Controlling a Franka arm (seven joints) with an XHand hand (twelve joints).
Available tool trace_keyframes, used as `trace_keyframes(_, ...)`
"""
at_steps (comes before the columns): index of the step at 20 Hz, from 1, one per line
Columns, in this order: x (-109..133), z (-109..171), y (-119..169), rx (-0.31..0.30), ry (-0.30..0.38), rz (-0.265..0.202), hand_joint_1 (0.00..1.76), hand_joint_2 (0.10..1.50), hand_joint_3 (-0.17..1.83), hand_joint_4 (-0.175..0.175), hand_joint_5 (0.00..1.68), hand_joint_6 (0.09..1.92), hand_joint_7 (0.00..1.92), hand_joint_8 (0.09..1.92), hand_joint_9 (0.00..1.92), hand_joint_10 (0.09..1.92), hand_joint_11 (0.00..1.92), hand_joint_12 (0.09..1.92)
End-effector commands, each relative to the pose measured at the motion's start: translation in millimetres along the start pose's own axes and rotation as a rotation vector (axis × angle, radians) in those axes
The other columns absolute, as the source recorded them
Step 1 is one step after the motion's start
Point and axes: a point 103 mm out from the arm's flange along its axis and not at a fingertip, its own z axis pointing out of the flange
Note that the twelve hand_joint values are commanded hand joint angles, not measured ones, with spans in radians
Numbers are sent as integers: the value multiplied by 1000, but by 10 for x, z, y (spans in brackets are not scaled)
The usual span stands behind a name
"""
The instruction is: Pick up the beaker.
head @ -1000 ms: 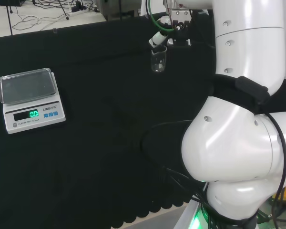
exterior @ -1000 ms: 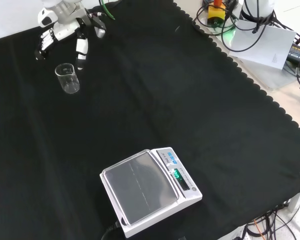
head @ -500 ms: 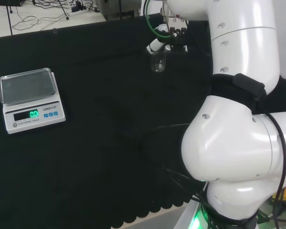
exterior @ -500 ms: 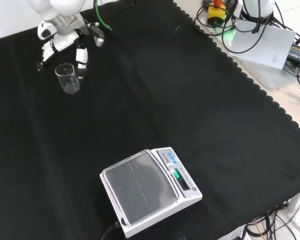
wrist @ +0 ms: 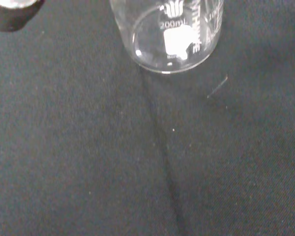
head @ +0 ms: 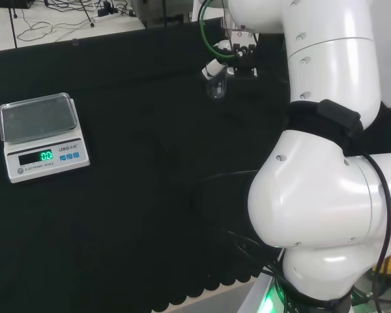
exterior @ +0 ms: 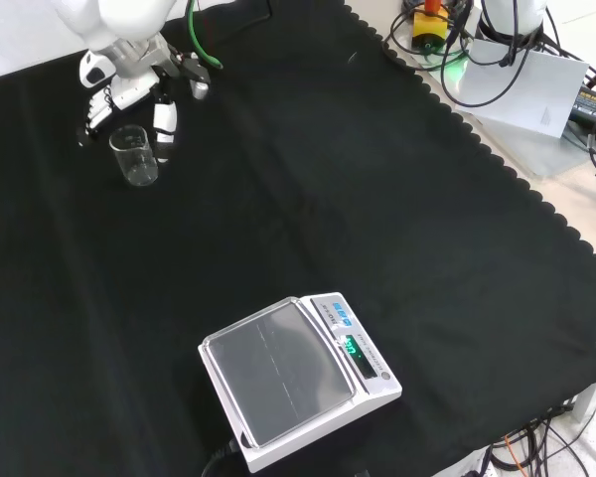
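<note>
A small clear glass beaker point(exterior: 134, 156) stands upright on the black cloth, at the far left in the front view. Just behind and above it is my hand point(exterior: 129, 84), open. One finger point(exterior: 164, 121) reaches down beside the beaker's right rim, and the others point(exterior: 95, 107) hang at its left, none curled round the glass. In the head view the beaker point(head: 216, 85) sits under the hand point(head: 240, 49), with a white fingertip point(head: 213, 66) at its rim. The wrist view has the beaker point(wrist: 172, 34) close, printed marks on its wall, and a blurred fingertip point(wrist: 12, 10) beside it.
A white digital scale point(exterior: 296, 378) with a grey pan stands near the cloth's front edge in the front view, at the left in the head view point(head: 42, 134). The arm's white links point(head: 319, 163) take up the head view's right. Cables and gear point(exterior: 507, 60) lie beyond the scalloped cloth edge.
My hand has come down and closer to the beaker, so its fingers now flank the rim. The beaker and the scale have stayed in place.
</note>
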Motion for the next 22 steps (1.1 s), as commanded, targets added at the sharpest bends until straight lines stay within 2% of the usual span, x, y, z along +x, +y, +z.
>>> trace_keyframes(1, 41, 102, 22, 20, -11, -8, 584, 702, 222, 61, 60, 87, 0, 673, 59, 856, 0, 1025)
trace_keyframes(6, 103, 149, 40, 22, -20, -10, 626, 711, 216, 62, 79, 87, 0, 663, 58, 859, 0, 1059)
trace_keyframes(9, 149, 150, 53, 4, -31, 1, 726, 734, 236, 61, 150, 87, 53, 691, 114, 869, 0, 1259)
trace_keyframes(12, 178, 149, 69, -13, -42, 16, 842, 715, 396, 57, 278, 87, 150, 749, 272, 846, 63, 1472)
trace_keyframes(14, 189, 151, 83, -18, -44, 25, 909, 703, 538, 52, 374, 144, 236, 787, 415, 821, 243, 1454)
trace_keyframes(16, 216, 162, 105, -24, -55, 30, 968, 696, 667, 45, 357, 648, 328, 835, 571, 785, 443, 1376)
trace_keyframes(18, 232, 173, 126, -31, -62, 32, 1019, 698, 740, 35, 329, 1031, 406, 898, 700, 773, 612, 1298)
trace_keyframes(20, 225, 184, 137, -36, -64, 36, 1058, 710, 779, 22, 354, 1228, 478, 975, 795, 781, 746, 1232)
trace_keyframes(22, 318, 216, 188, -41, -71, 40, 1089, 726, 796, 5, 417, 1320, 524, 1092, 850, 822, 852, 1172)
